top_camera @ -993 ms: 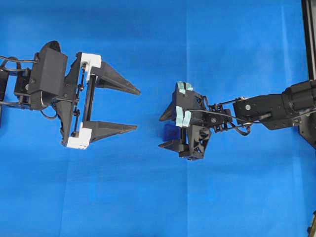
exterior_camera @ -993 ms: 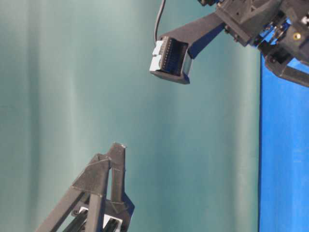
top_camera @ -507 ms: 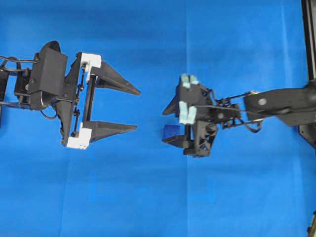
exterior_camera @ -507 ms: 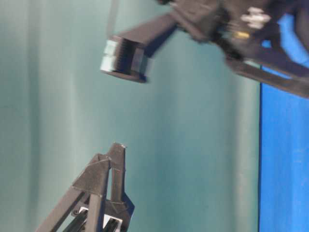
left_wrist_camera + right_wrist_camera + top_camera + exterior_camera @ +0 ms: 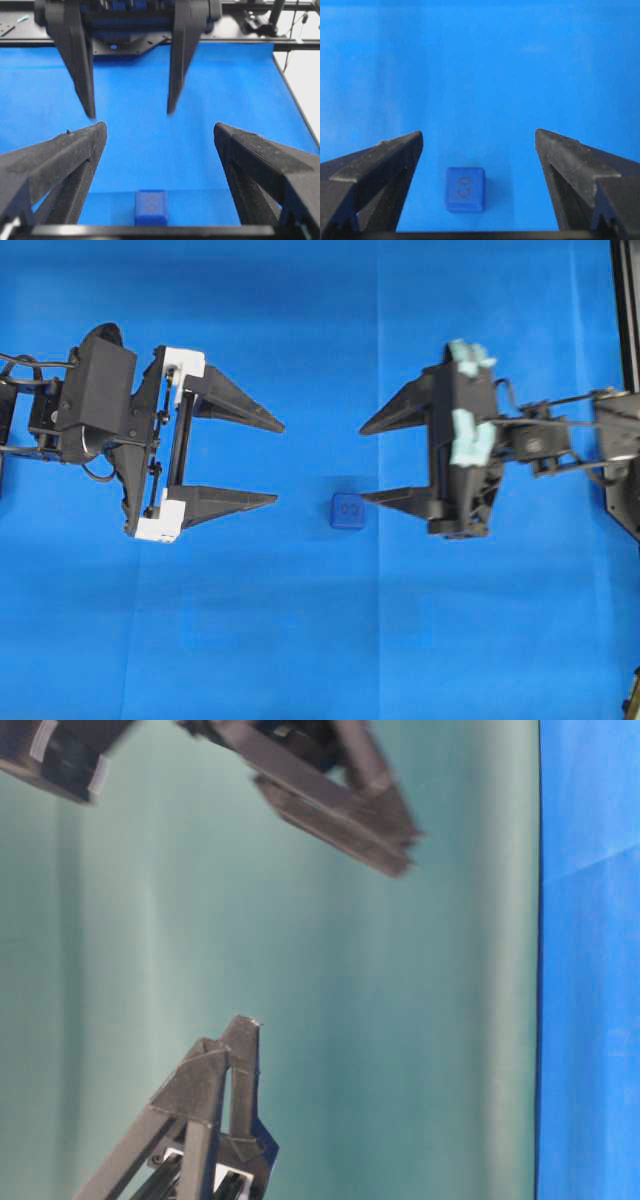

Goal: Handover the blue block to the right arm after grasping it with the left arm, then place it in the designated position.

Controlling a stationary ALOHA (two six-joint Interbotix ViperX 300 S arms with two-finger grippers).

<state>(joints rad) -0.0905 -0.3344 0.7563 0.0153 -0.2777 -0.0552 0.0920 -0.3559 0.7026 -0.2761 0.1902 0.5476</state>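
Blue block (image 5: 348,511) lay on the blue cloth (image 5: 300,640) between both arms, ring marks facing up, touched by neither, left end effector (image 5: 278,462) spread wide, right end effector (image 5: 362,463) likewise spread, lower fingertip well above the block's height.

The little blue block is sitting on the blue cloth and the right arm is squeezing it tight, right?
Not quite. The block does sit on the cloth, but the right gripper isn't squeezing it. Its jaws are wide open and the block lies free, as the overhead view shows.
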